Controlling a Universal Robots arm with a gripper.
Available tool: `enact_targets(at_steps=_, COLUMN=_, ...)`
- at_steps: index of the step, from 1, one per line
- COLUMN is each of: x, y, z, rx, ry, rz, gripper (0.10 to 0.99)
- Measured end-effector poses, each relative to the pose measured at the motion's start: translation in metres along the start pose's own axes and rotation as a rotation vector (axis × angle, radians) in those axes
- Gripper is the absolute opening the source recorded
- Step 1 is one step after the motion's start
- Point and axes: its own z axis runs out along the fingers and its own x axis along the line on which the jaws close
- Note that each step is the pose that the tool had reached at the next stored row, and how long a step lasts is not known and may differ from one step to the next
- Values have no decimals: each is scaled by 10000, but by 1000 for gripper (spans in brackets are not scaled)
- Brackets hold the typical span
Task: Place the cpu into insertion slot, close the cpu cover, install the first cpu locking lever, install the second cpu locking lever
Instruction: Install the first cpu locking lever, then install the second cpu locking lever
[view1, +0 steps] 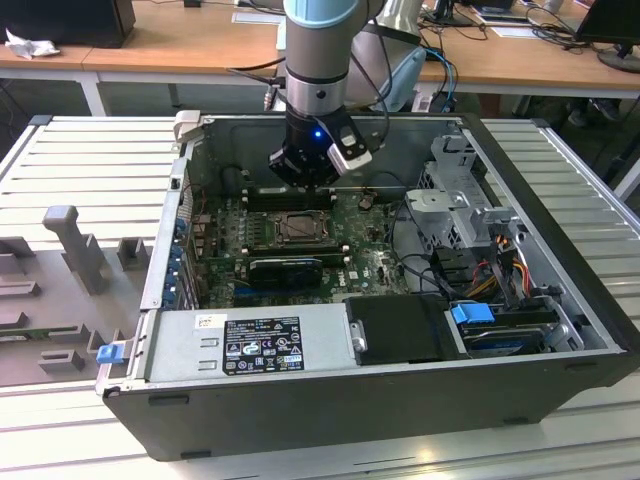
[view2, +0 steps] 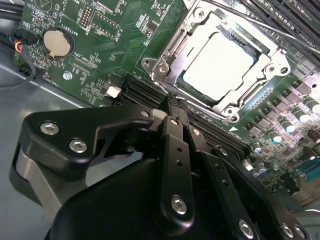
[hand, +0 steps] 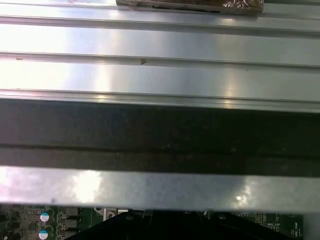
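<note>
The cpu, a pale square chip, lies flat in the insertion slot on the green board. The silvery cpu cover lies down around it, and the chip shows through its window. Thin metal lever rods run along the socket's edges; whether they are latched I cannot tell. My black gripper hangs just behind the socket in the exterior view, a little above the board. In the second wrist view its fingers are pressed together with nothing between them, the tips over the long black slots beside the socket.
The open computer case rests on a ribbed metal table. A power supply, drive cage and cable bundles crowd the exterior view's right and front. A round coin battery is mounted on the board.
</note>
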Motion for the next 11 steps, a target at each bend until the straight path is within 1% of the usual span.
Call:
enact_targets(at_steps=5, x=1, y=-18, z=-2, rx=1, ry=1, rz=0, gripper=106)
enact_targets(at_steps=8, x=2, y=-46, z=-11, rx=3, ry=2, rz=2, gripper=106)
enact_targets(at_steps=11, x=0, y=-41, z=-87, rx=1, ry=0, rz=1, gripper=106)
